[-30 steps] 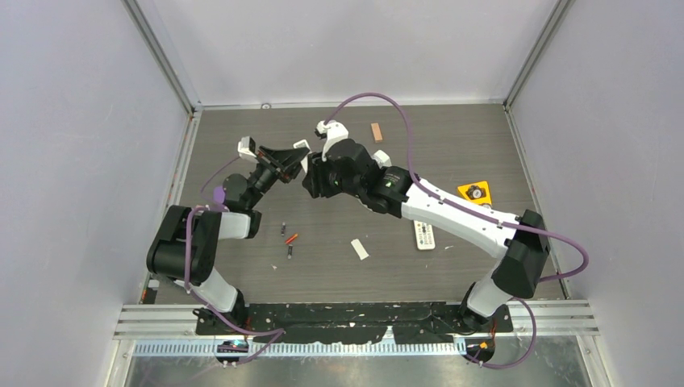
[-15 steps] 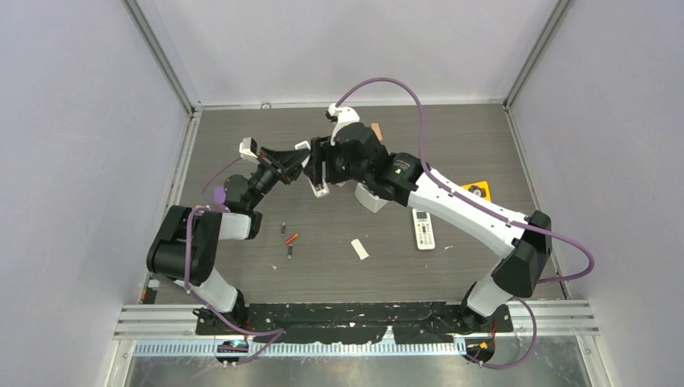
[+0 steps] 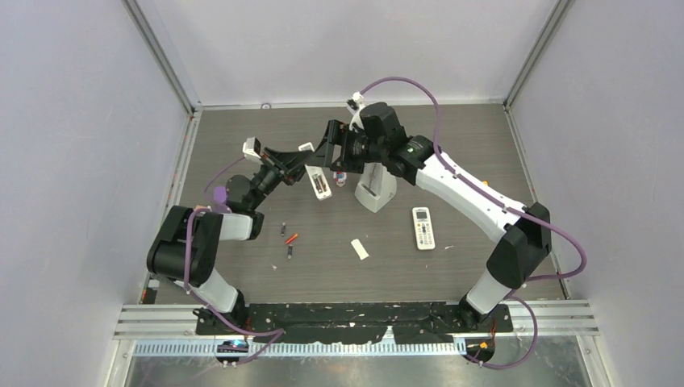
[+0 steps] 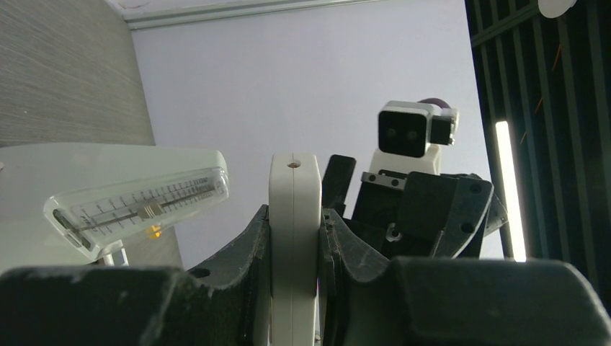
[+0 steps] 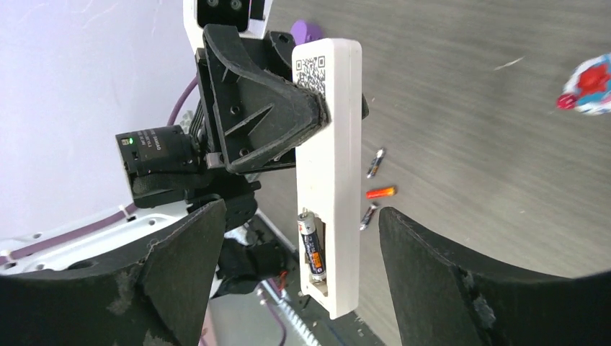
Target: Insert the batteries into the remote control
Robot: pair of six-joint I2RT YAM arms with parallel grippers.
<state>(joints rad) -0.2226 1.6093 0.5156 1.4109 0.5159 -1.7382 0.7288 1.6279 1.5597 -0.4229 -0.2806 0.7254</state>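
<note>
The left hand (image 3: 300, 167) is clamped on the remote control (image 5: 331, 144) near its QR-code end and holds it off the surface (image 3: 484, 133). The open bay faces the right wrist camera, with one battery (image 5: 312, 245) seated in it. The right hand (image 3: 333, 164) is spread wide just beside the remote control, gripping nothing. Three loose batteries (image 3: 289, 239) lie on the surface nearer the arm bases, with the white cover (image 3: 359, 249) near them.
</note>
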